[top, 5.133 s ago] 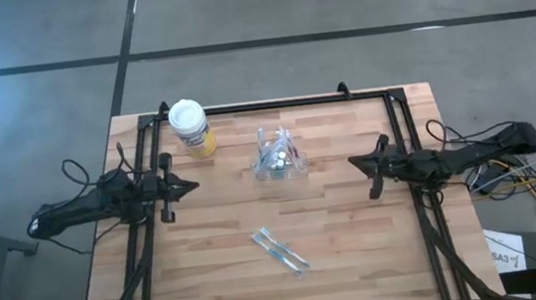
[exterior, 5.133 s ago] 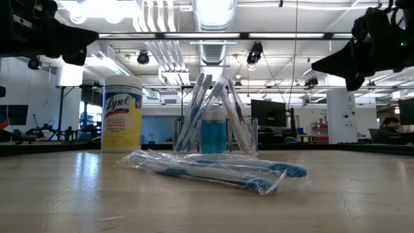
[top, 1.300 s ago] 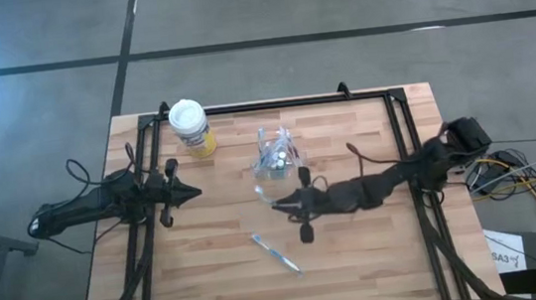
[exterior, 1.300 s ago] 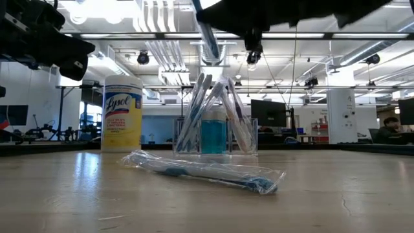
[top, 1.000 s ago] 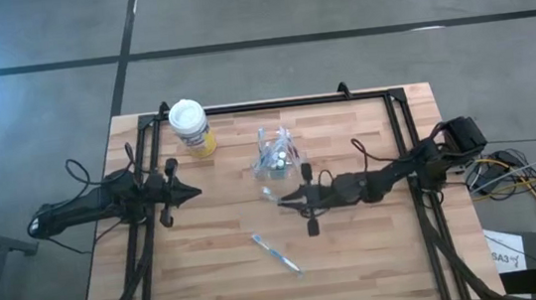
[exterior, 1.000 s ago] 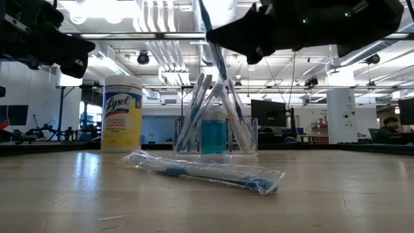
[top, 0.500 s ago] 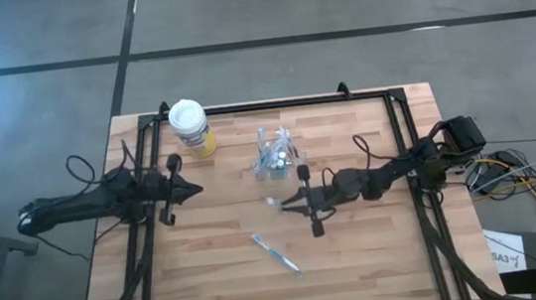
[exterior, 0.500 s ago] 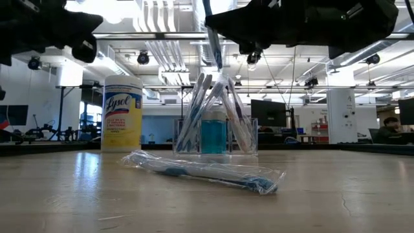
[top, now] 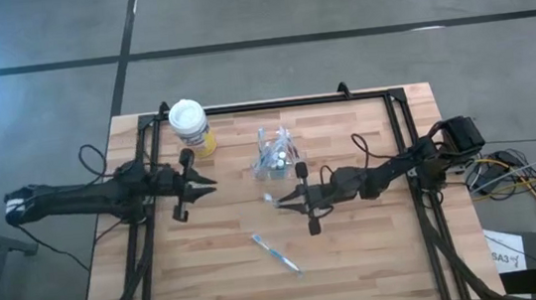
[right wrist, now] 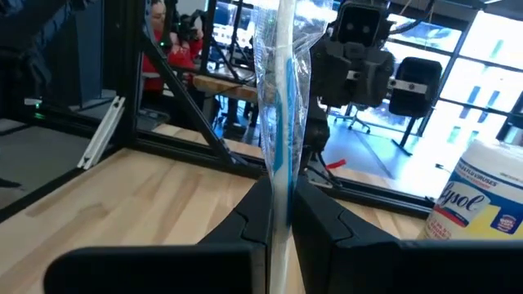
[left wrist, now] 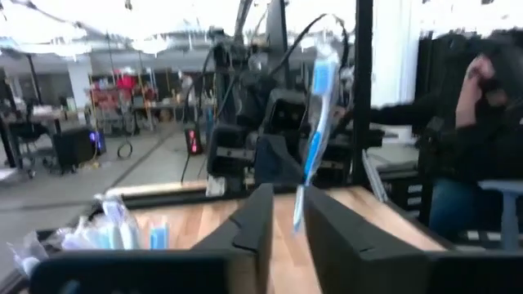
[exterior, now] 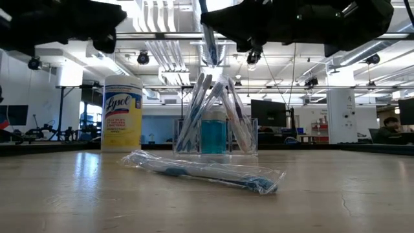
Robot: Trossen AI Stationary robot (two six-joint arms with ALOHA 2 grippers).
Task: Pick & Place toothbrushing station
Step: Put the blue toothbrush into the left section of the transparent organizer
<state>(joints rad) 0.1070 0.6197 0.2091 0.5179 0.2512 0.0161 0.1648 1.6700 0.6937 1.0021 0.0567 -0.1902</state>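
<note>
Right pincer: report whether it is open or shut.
Shut. The right pincer clamps a wrapped toothbrush, which stands upright between its fingers, held above the table.

Evenly lit from above in high view; soft shadows on desk (top: 359, 260). Blown-out ceiling lights (exterior: 213, 13) in low view, arms silhouetted black. Left wrist view motion-blurred, overexposed. Glare on wrapped toothbrush (right wrist: 282, 98) in right wrist view.

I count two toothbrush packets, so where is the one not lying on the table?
The wrapped toothbrush stands upright, clamped in the right gripper, near mid-table in the high view, just in front of the clear holder; the other packet lies nearer the front edge.
</note>
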